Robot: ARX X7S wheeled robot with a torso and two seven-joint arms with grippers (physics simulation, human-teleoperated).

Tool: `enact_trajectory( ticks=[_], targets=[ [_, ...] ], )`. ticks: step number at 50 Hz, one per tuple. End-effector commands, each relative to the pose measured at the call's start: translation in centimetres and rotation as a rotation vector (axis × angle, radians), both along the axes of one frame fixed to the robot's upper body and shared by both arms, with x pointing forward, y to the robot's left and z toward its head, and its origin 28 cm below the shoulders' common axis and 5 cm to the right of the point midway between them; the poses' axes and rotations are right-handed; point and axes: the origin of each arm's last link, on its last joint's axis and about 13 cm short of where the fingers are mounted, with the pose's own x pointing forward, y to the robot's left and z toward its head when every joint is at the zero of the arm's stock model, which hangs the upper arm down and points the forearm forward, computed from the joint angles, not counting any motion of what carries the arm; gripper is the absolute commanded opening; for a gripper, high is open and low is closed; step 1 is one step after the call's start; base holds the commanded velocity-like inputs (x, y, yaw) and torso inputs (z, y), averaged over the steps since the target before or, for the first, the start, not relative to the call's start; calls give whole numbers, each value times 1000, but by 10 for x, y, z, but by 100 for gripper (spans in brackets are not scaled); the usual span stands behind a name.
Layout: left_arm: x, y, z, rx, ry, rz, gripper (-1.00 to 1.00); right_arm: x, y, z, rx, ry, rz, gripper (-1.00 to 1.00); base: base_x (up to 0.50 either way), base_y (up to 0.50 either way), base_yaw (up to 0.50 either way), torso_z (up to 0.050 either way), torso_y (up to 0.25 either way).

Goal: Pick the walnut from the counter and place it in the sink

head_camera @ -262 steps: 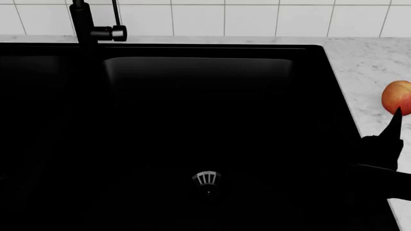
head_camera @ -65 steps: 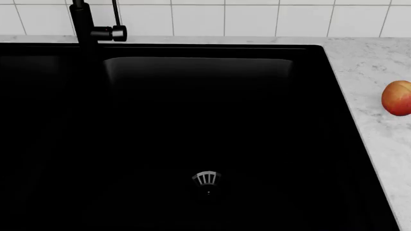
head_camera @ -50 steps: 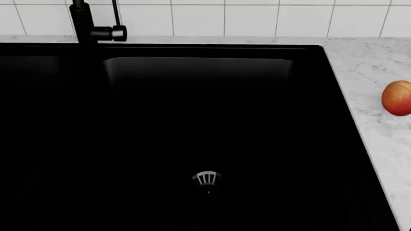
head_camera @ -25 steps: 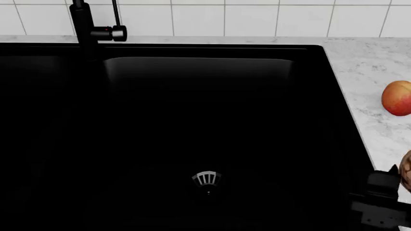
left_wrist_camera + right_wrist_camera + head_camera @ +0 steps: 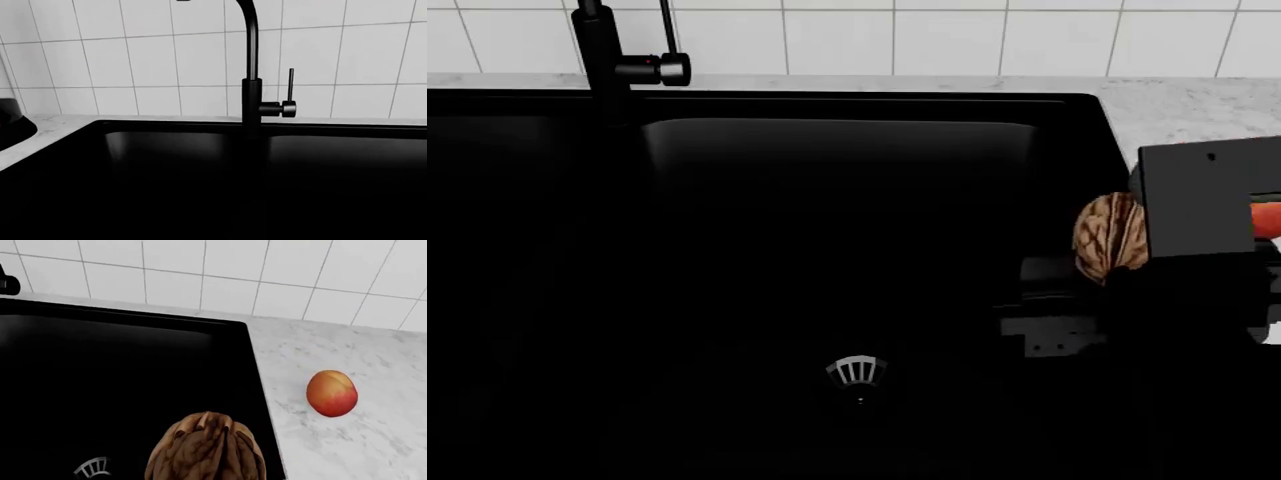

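The walnut (image 5: 1110, 238), brown and wrinkled, is held by my right gripper (image 5: 1098, 266) above the right side of the black sink (image 5: 827, 250), just inside its right rim. In the right wrist view the walnut (image 5: 207, 447) fills the near edge, hanging over the basin (image 5: 120, 375); the fingers themselves are hidden behind it. The white marble counter (image 5: 1188, 110) lies to the right of the sink. My left gripper does not show in any view; its wrist camera only looks across the sink (image 5: 200, 175).
A red-orange peach (image 5: 331, 393) sits on the counter (image 5: 347, 350) right of the sink, nearly hidden behind my right arm in the head view (image 5: 1265, 218). A black faucet (image 5: 601, 50) stands at the back left. A silver drain strainer (image 5: 856, 372) lies in the basin.
My right arm has come in from the right edge carrying the walnut, moving left and up from the counter to over the sink's right side. It now covers the peach.
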Motion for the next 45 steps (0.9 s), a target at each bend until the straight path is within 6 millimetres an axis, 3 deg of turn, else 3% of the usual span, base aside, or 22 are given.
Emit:
enact_trajectory(
  ticks=[1,7,27,45],
  targets=[
    [-1,0,2,1,-2,-3,100,25,17,5,-27,13,106,-100,0,0,0,0,0],
    [-1,-1,2,3,-3,-4,100,41,26,5,-20,23,152,-100,0,0,0,0,0],
    [-2,-1,2,3,-6,-9,100,82,44,-22,34,124,220,-100,0,0,0,0,0],
    [0,-1,0,2,-2,-9,100,101,62,-46,78,224,287,-100,0,0,0,0,0]
  ],
)
